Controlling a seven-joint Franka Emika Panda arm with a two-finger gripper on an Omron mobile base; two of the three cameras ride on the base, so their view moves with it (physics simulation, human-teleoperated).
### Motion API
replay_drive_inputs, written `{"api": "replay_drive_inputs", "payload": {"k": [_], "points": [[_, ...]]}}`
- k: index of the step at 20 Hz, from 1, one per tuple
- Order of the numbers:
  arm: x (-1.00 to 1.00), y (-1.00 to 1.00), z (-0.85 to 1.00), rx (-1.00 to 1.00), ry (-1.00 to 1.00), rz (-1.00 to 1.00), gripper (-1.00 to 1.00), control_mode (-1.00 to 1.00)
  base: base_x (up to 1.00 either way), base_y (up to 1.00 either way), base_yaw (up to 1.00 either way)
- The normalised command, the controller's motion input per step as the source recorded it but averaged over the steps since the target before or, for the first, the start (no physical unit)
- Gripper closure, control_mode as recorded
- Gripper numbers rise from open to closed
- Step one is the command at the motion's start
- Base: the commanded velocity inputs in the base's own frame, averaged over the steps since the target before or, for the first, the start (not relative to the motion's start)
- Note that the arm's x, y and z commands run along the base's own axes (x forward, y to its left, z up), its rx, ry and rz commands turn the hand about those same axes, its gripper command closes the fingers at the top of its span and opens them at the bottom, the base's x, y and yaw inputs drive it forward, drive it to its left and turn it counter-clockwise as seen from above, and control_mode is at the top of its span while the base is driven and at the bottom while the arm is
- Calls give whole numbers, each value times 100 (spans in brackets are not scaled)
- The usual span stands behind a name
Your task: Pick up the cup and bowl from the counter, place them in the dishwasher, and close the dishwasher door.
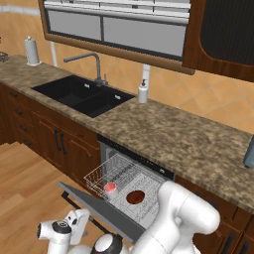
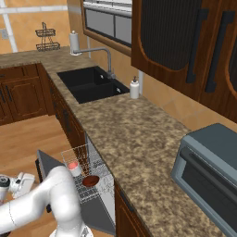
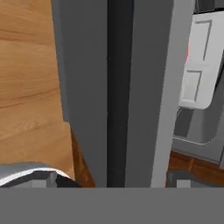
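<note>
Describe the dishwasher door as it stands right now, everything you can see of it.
The dishwasher door is a flat dark grey panel, dropped open and slanting out over the wood floor below the counter. A long black bar handle runs along its outer face. The white wire rack stands pulled out above it. The open gripper sits at its outer edge, fingers either side of the handle.

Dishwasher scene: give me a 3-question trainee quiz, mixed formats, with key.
1. True or false: the cup and bowl sit in the rack.
2. The dishwasher door is: A shut, B hanging open, C removed.
3. Fill in: the gripper, jaws apart, is down by the door's ____.

Key: 1 true; 2 B; 3 handle.
</note>
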Motion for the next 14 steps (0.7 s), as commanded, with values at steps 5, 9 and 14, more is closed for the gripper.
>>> {"api": "replay_drive_inputs", "payload": {"k": [5, 9, 14], "points": [[56, 0, -93, -16, 3, 12, -100, -100, 0, 0, 0], [47, 21, -100, -26, 0, 12, -100, -100, 0, 0, 0], [57, 42, -100, -31, 4, 12, -100, -100, 0, 0, 0]]}}
